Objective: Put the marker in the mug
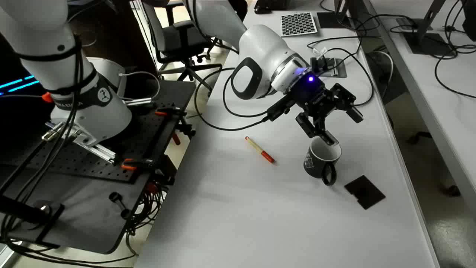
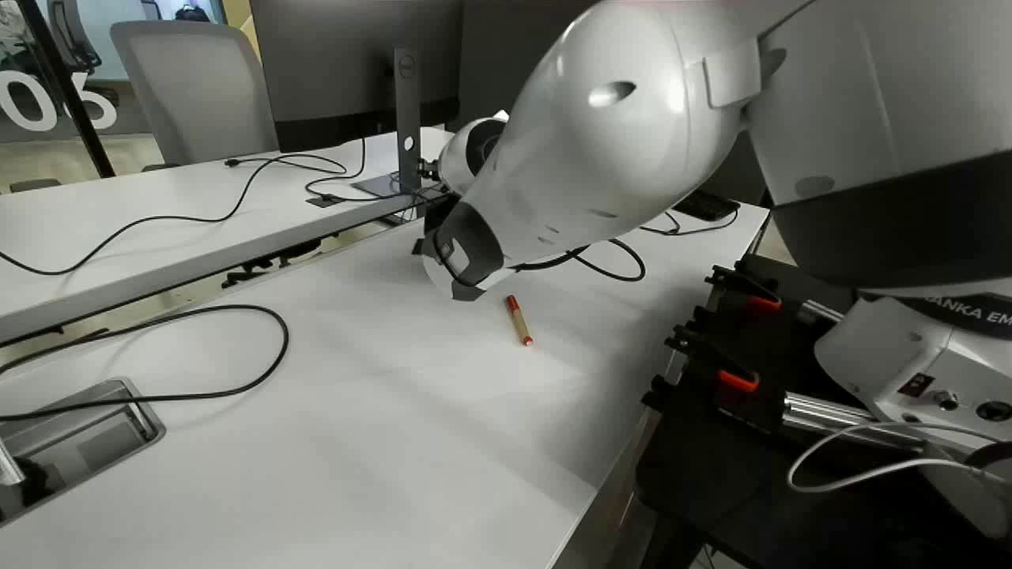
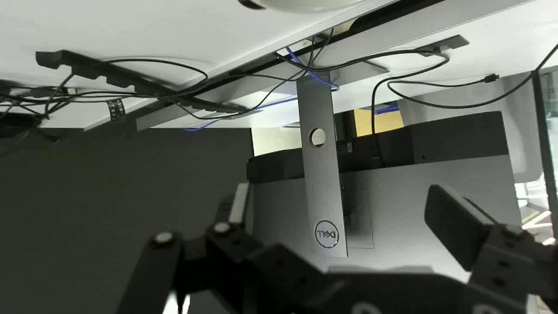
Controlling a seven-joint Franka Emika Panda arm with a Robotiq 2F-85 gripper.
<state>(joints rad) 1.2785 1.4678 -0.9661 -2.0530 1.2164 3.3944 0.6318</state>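
Observation:
The marker (image 1: 260,150), red-orange with a paler middle, lies flat on the white table; an exterior view also shows it (image 2: 519,320). The dark mug (image 1: 315,165) stands upright on the table with its handle toward the black square. The arm hides the mug in an exterior view. A pale curved edge (image 3: 305,3) tops the wrist view; I cannot tell if it is the mug. My gripper (image 1: 344,126) is open and empty, tilted sideways, with one finger seen against the mug's rim; I cannot tell if they touch. Its spread fingers show in the wrist view (image 3: 340,203).
A flat black square (image 1: 365,192) lies beside the mug. A black cable loops (image 2: 269,363) over the white table (image 1: 260,223). A keyboard (image 1: 298,24) and monitor stands are at the far end. A gap separates a neighbouring desk carrying a Dell monitor (image 3: 392,209).

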